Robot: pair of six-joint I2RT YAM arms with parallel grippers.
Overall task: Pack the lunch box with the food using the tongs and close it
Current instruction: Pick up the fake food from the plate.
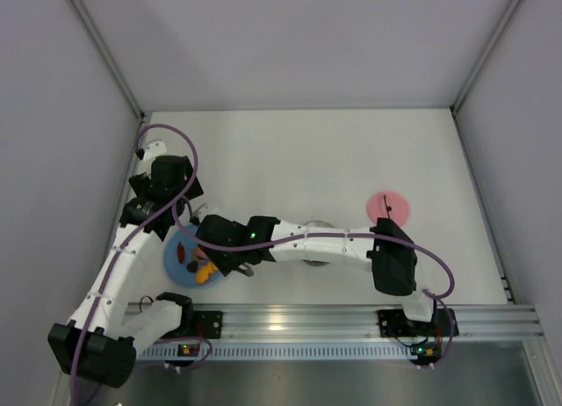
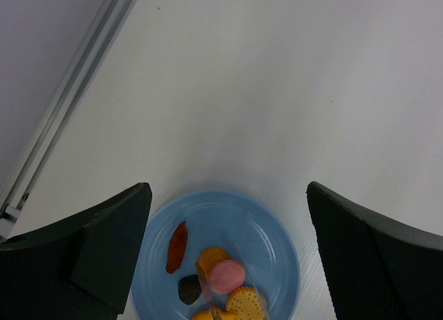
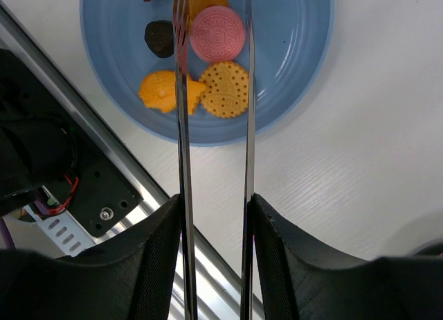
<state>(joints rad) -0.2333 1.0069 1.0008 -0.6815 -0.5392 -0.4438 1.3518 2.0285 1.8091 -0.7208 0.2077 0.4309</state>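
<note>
Inside the right hand (image 3: 216, 219), the tongs (image 3: 181, 126) were gripped, their two thin arms reaching out ahead over the blue plate (image 3: 297, 70). The arms ran past both sides of a pink piece (image 3: 217, 34) of the food (image 3: 224, 89). High up and beyond that plate, the left hand (image 2: 228, 199) was spread wide, holding nothing. Back behind the right hand, the lunch box (image 1: 314, 263) was mostly hidden, and its pink lid (image 1: 387, 206) lay further back on the desk (image 1: 307, 151).
</note>
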